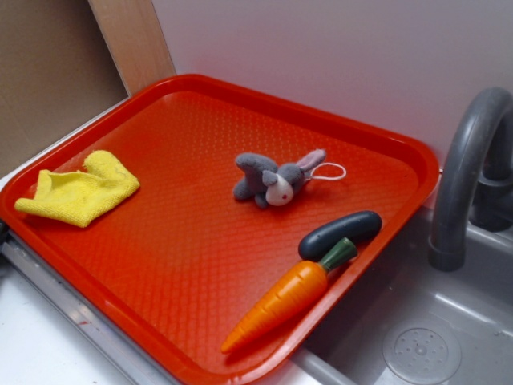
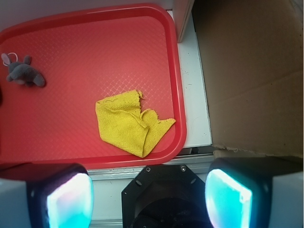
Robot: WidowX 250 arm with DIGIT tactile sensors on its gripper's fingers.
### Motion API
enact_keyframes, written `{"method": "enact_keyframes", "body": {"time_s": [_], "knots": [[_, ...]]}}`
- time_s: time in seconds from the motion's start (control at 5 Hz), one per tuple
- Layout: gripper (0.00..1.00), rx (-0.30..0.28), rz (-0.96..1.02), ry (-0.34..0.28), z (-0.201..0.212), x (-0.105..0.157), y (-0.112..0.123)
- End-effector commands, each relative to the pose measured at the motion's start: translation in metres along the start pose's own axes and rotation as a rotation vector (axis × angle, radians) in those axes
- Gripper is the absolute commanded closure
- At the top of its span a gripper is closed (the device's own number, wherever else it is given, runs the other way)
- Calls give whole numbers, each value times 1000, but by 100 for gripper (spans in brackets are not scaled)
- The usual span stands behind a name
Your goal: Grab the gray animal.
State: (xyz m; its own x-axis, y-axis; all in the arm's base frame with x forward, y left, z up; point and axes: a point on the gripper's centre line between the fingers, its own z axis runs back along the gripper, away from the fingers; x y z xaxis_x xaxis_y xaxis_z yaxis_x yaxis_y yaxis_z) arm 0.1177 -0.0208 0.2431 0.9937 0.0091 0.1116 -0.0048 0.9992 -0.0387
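Approach not yet begun: gripper (image 2: pixel 149 190) spread wide and empty, hovering off the tray's (image 2: pixel 175 71) edge near the yellow cloth (image 2: pixel 128 124). Gray bunny (image 1: pixel 272 181) lay mid-tray, untouched. I judged the next move a reach across, centring over its body.

In the wrist view, the red tray (image 2: pixel 176 85) runs off the left edge, and just past the gray bunny (image 2: pixel 23 72) only a dark sliver shows there, too little to identify. The gripper's (image 2: pixel 149 197) fingers (image 2: pixel 69 199) are cropped at the bottom edge. In the exterior view, the faucet (image 1: pixel 469 168) beside the tray is cut by the right edge.
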Motion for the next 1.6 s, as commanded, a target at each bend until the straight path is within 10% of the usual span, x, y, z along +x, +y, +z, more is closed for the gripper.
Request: {"method": "enact_keyframes", "body": {"time_s": [0.0, 0.4, 0.8, 1.0, 1.4], "knots": [[0, 0, 0, 0, 0, 0, 0], [0, 0, 0, 0, 0, 0, 0], [0, 21, -513, -185, -17, 73, -72], [0, -14, -759, -292, -27, 89, -102], [0, -179, -1236, -248, -55, 94, -164]]}}
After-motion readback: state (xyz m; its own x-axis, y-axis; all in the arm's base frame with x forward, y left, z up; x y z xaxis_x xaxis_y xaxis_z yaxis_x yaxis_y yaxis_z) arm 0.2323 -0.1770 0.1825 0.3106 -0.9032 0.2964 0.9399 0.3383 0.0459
